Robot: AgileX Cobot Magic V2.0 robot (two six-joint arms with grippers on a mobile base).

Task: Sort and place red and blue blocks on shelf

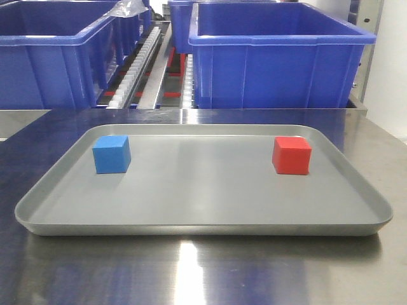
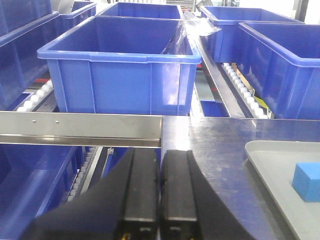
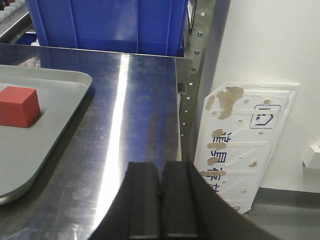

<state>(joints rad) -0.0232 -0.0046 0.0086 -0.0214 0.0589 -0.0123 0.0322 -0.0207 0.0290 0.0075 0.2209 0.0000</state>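
A blue block (image 1: 112,154) sits at the left of a grey tray (image 1: 197,225), and a red block (image 1: 292,155) sits at its right. My left gripper (image 2: 160,155) is shut and empty, over the steel table's left edge; the blue block (image 2: 311,181) lies to its right on the tray (image 2: 260,155). My right gripper (image 3: 160,167) is shut and empty, near the table's right edge; the red block (image 3: 17,106) lies to its left on the tray (image 3: 75,82). Neither gripper shows in the front view.
Large blue bins (image 1: 280,60) (image 1: 48,60) stand on roller-rail shelving behind the steel table (image 1: 203,273). More blue bins (image 2: 122,70) show in the left wrist view. A white panel (image 3: 245,140) leans against the wall beside the shelf post (image 3: 197,65).
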